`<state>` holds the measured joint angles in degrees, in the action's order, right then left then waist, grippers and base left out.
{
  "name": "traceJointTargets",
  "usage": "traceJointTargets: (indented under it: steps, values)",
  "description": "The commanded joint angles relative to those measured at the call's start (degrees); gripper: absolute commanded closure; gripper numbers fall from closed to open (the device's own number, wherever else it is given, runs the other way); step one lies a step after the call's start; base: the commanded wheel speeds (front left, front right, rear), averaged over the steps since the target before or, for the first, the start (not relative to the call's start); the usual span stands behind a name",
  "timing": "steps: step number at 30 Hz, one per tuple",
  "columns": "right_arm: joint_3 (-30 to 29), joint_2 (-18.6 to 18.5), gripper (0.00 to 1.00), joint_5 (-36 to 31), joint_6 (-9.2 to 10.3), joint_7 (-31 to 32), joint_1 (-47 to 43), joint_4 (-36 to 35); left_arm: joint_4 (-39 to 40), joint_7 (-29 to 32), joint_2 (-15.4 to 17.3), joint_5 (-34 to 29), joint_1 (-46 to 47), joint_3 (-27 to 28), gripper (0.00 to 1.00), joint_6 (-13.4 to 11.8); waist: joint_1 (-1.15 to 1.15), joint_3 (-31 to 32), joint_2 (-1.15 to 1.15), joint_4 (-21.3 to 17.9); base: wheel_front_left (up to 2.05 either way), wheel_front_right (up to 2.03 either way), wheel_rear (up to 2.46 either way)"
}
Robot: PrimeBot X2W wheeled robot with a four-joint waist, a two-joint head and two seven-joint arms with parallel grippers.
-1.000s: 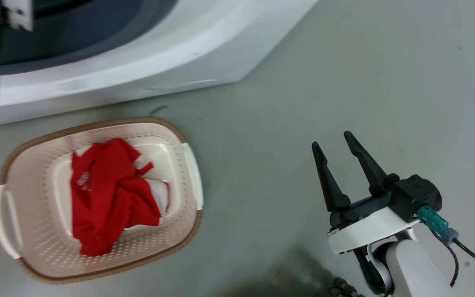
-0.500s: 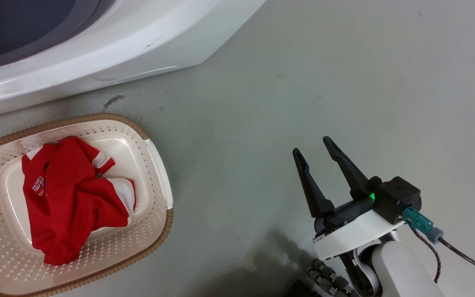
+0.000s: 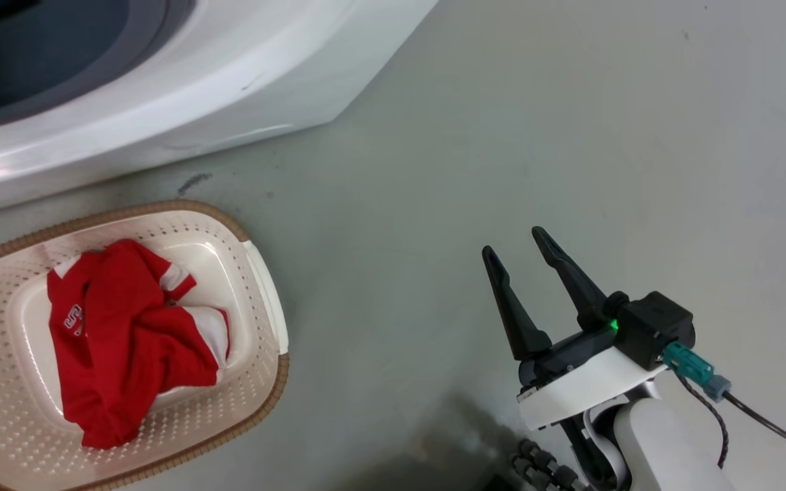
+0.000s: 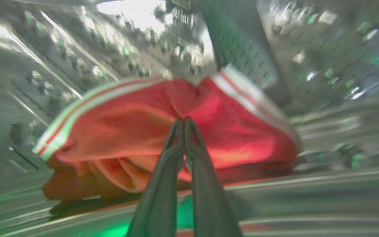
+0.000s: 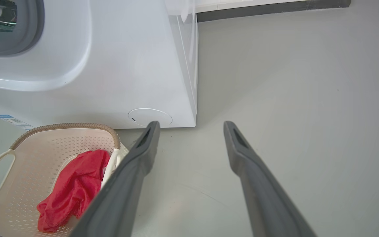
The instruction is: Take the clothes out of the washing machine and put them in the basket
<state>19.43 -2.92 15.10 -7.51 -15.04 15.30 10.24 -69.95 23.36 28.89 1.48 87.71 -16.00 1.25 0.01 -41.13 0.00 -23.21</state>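
Note:
My left gripper [image 4: 184, 121] is inside the perforated steel drum [image 4: 77, 52] of the washing machine [image 3: 229, 82]. Its fingers are shut on a fold of a red garment with white stripes [image 4: 127, 125]; this view is blurred. A second red garment [image 3: 120, 341] lies crumpled in the cream basket [image 3: 267, 300] on the floor in front of the machine. The right wrist view also shows that garment [image 5: 74, 187] and the basket [image 5: 28, 154]. My right gripper [image 3: 512, 242] hovers open and empty over the floor to the basket's right, its fingers [image 5: 143, 151] spread wide.
Grey floor stretches to the right of the machine and basket. The machine's grey-rimmed porthole [image 5: 28, 33] sits at the upper left of the right wrist view. A dark skirting strip [image 5: 275, 8] runs along the far wall. A cable [image 3: 761, 419] trails from my right wrist.
The head camera has swung, so the basket and machine sit further left in the picture. The garment in the basket lies as before. My right gripper stays open.

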Motion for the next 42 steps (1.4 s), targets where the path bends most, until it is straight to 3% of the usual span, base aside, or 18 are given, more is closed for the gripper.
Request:
traceJointTargets:
  steps: [1, 8, 15, 24, 33, 36, 42]
  values:
    - [-0.35, 0.08, 0.00, -0.50, 0.04, -0.19, 0.56, 0.42, 1.27, -3.05, -0.44, 0.64, -2.26, 0.41, 1.00, -0.94, -0.01, 1.92, 0.00, 0.38, 0.00, 0.00, 0.00]
    - [-2.71, 0.06, 0.00, -2.71, 0.04, -0.19, -1.39, 1.65, 5.49, -21.68, -3.83, 4.93, -12.08, 3.24, 1.00, -3.81, -0.01, 10.47, 0.00, 2.64, 0.00, 0.00, 0.00]
    - [-4.50, 0.03, 0.00, -5.23, 0.04, 0.58, -4.62, 2.41, 6.23, -36.82, -7.52, 9.03, -22.23, 5.85, 1.00, -4.10, -0.01, 20.31, 0.00, 4.97, 0.00, 0.00, 0.00]
    - [-6.58, 0.04, 0.00, -6.83, 0.04, 4.07, -9.81, -0.04, 17.72, -38.66, -10.50, 12.33, -36.16, 10.15, 1.00, -3.97, -0.01, 29.59, 0.00, 7.12, 0.00, 0.00, 0.00]
    - [-8.54, 0.05, 0.00, -7.62, 0.04, 7.13, -15.20, -2.92, 29.84, -38.69, -13.42, 14.03, -50.38, 14.92, 1.00, -2.09, -0.01, 36.72, 0.00, 9.62, 0.00, 0.00, 0.00]
    - [-8.91, 0.05, 0.00, -7.82, 0.04, 7.93, -16.55, -4.09, 35.66, -38.64, -15.02, 13.58, -54.72, 15.41, 1.00, -1.02, -0.01, 38.18, 0.00, 10.79, 0.00, 0.00, 0.00]
    - [-9.68, 0.05, 0.00, -7.69, 0.04, 9.01, -18.65, -5.91, 49.24, -38.62, -18.10, 11.85, -62.64, 15.01, 1.00, -1.41, -0.01, 39.73, 0.00, 13.45, 0.00, 0.00, 0.00]
